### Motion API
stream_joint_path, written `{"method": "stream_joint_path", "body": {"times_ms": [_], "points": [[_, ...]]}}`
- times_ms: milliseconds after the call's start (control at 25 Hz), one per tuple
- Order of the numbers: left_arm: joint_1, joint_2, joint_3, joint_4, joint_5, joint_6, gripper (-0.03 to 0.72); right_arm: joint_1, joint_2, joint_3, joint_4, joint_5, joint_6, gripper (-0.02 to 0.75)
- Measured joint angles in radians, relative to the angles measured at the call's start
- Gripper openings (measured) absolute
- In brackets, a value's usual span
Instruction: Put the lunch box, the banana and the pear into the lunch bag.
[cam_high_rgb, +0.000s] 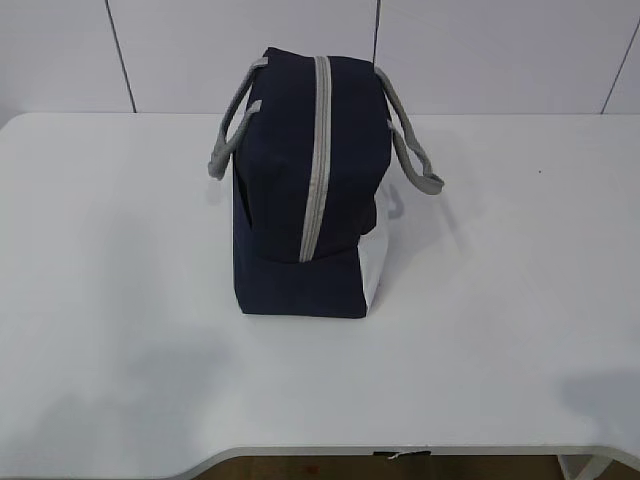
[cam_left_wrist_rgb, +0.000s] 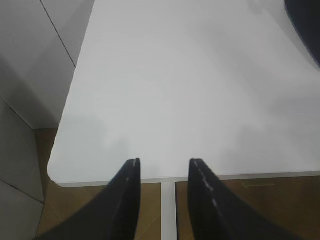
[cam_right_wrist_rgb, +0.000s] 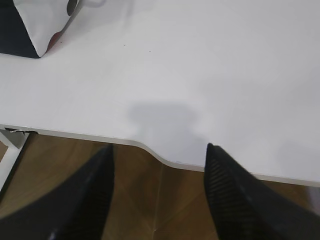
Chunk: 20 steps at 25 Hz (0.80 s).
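Note:
The navy-blue lunch bag (cam_high_rgb: 305, 180) stands on the white table (cam_high_rgb: 120, 300), its grey zipper strip (cam_high_rgb: 316, 160) shut and its grey strap handles hanging at both sides. A corner of it shows in the left wrist view (cam_left_wrist_rgb: 306, 25) and in the right wrist view (cam_right_wrist_rgb: 25, 27). The lunch box, banana and pear are not in view. My left gripper (cam_left_wrist_rgb: 163, 162) is open and empty at the table's near left edge. My right gripper (cam_right_wrist_rgb: 159, 147) is open and empty at the table's near edge. Neither gripper shows in the exterior view.
The table's front edge (cam_right_wrist_rgb: 150, 147) has a curved cut-out. Wooden floor (cam_right_wrist_rgb: 150, 200) lies below the edge. A white panelled wall (cam_high_rgb: 450, 50) stands behind the table.

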Motion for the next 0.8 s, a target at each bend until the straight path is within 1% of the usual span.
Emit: {"method": "stream_joint_path", "body": {"times_ms": [800], "points": [[0.000,0.000,0.000,0.000,0.000,0.000,0.244,0.000,0.000,0.000,0.000,0.000,0.000,0.465]]}}
